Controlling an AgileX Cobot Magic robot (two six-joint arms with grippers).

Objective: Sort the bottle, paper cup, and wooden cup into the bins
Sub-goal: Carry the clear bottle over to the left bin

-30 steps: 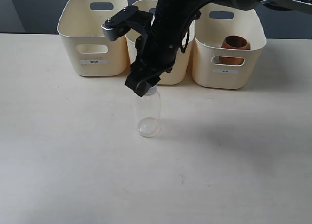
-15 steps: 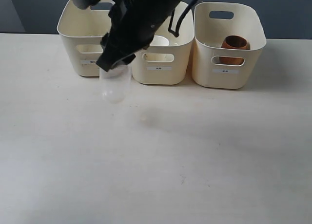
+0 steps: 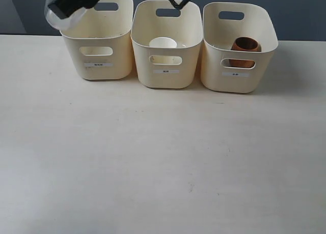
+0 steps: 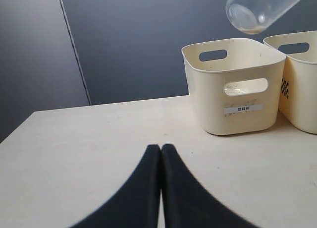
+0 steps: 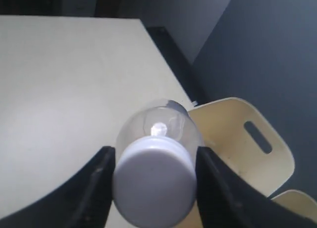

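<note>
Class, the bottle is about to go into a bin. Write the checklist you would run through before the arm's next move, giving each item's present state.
1. Right gripper grips the bottle: ok, clamped on its capped end.
2. Bottle squarely above the left bin: cannot tell; the views disagree.
3. Bottle upright: not ok, it is tilted.
4. Paper cup in the middle bin: ok.
5. Wooden cup in the right bin: ok.
6. Left gripper clear of the bins: ok, shut, low over the table.

The bottle [image 4: 262, 7] has swung up to the left bin [image 3: 109, 48]
</note>
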